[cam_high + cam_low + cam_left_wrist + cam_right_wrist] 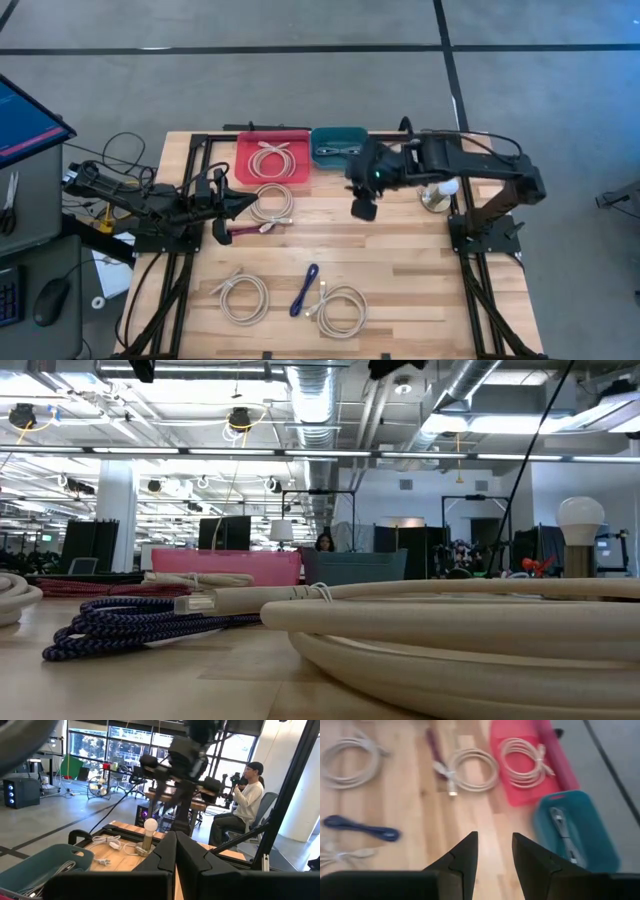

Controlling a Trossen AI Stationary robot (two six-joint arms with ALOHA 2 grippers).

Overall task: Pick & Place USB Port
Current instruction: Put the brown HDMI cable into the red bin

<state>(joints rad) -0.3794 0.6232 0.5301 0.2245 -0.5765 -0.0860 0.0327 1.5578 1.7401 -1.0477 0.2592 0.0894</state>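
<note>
Cables lie already in the red tray (243, 160) and teal bin (338, 134); five remain on the surface (400, 270). Your right claw (493, 851) hangs empty, narrowly parted; left claw (175, 851) closed.

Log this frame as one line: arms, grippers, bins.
right gripper open, empty, above table near teal bin | left gripper shut, empty, table's left side | red bin: white cable

Five coiled white cables: one (272, 159) in the red tray (247, 172), one (271, 204) just below it, two at the front (244, 297) (340, 309), one (336, 151) in the teal bin (318, 136). One blue cable (304, 290), one maroon cable, one light bulb (446, 187).
</note>
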